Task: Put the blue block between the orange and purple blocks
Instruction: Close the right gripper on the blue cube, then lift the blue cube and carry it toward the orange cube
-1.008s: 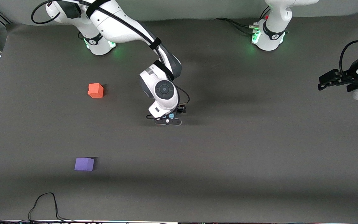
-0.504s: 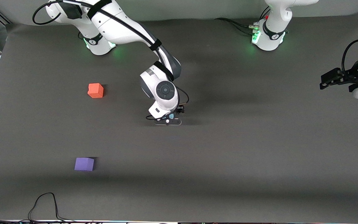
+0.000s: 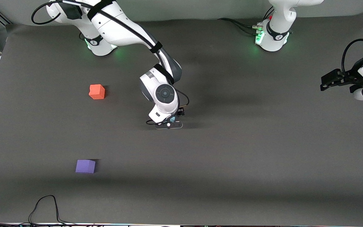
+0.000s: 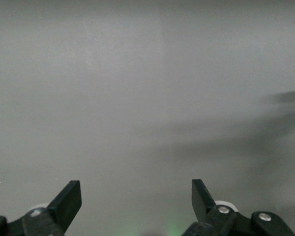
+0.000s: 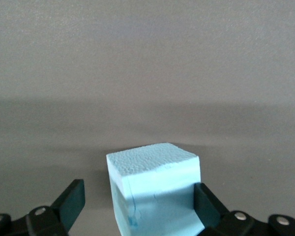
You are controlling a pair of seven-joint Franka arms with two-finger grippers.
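The blue block (image 5: 155, 196) sits on the table near its middle, between the fingers of my right gripper (image 5: 137, 189). The gripper is open: one finger is at the block's side and the other stands apart from it. In the front view the right gripper (image 3: 169, 124) is low over the table and only a sliver of the blue block (image 3: 172, 119) shows under the wrist. The orange block (image 3: 97, 91) and the purple block (image 3: 85, 166) lie toward the right arm's end, the purple one nearer the camera. My left gripper (image 3: 326, 82) waits open and empty; the left wrist view (image 4: 135, 189) shows only bare table.
The dark grey table mat (image 3: 232, 157) covers the whole surface. A black cable loop (image 3: 46, 205) lies at the edge nearest the camera, toward the right arm's end. Both arm bases stand along the edge farthest from the camera.
My right hand has shifted slightly toward the right arm's end while staying around the blue block. My left gripper has drifted a little. The orange and purple blocks have not moved.
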